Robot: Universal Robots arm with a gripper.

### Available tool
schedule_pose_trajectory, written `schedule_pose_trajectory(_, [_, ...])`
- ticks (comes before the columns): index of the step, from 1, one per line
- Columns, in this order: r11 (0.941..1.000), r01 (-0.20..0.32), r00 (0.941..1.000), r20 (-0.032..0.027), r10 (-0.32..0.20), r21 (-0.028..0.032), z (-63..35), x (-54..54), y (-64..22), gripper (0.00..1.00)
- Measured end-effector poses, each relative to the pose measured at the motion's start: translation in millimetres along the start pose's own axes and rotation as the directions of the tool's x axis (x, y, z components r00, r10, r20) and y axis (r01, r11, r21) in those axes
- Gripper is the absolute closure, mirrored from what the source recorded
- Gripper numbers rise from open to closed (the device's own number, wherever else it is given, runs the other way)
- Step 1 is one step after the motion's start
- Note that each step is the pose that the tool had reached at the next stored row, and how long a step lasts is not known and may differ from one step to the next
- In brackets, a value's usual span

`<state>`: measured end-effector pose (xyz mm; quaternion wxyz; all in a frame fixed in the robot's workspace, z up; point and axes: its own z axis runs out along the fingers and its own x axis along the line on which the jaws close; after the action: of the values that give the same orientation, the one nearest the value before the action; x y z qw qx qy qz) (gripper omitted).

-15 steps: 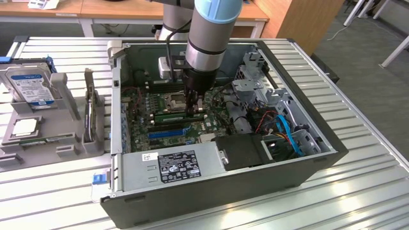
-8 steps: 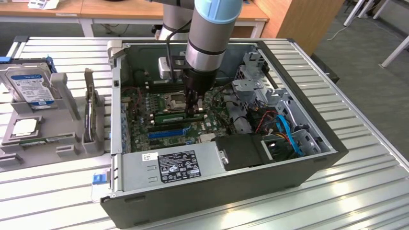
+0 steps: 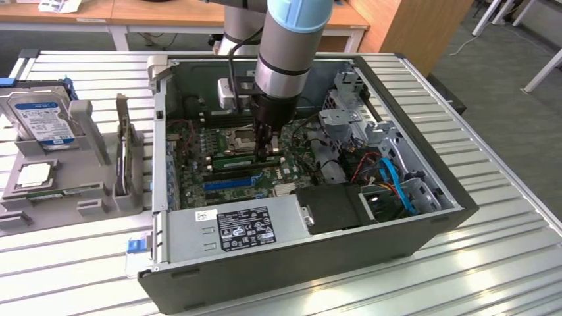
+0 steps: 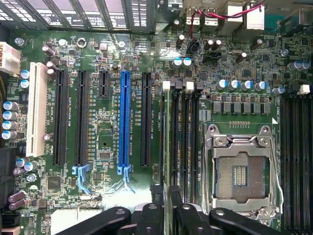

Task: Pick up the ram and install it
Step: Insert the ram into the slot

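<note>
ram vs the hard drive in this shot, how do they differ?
The ram is a long thin green stick; the hard drive is a broad silver block with a blue-white label. The ram sits inside the case at the memory slots, clamped by the gripper; the hard drive stands untouched in a grey holder outside it, on the exterior view's left. Both are computer parts.

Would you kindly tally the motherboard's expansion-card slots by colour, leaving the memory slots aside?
White slots: 1
Blue slots: 1
Black slots: 4
Total: 6
</note>
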<state>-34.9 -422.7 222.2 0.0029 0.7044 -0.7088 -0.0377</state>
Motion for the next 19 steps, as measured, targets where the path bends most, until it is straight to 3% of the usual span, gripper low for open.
schedule_pose_trajectory(8, [1.0,0.0,1.0,0.0,0.0,0.0,0.0,0.0,0.0,0.81])
schedule_pose_trajectory(10, [1.0,0.0,1.0,0.0,0.0,0.0,0.0,0.0,0.0,0.79])
schedule_pose_trajectory(11, [1.0,0.0,1.0,0.0,0.0,0.0,0.0,0.0,0.0,0.73])
schedule_pose_trajectory(19, [1.0,0.0,1.0,-0.0002,0.0,-0.0001,-0.5,0.0,0.0,0.73])
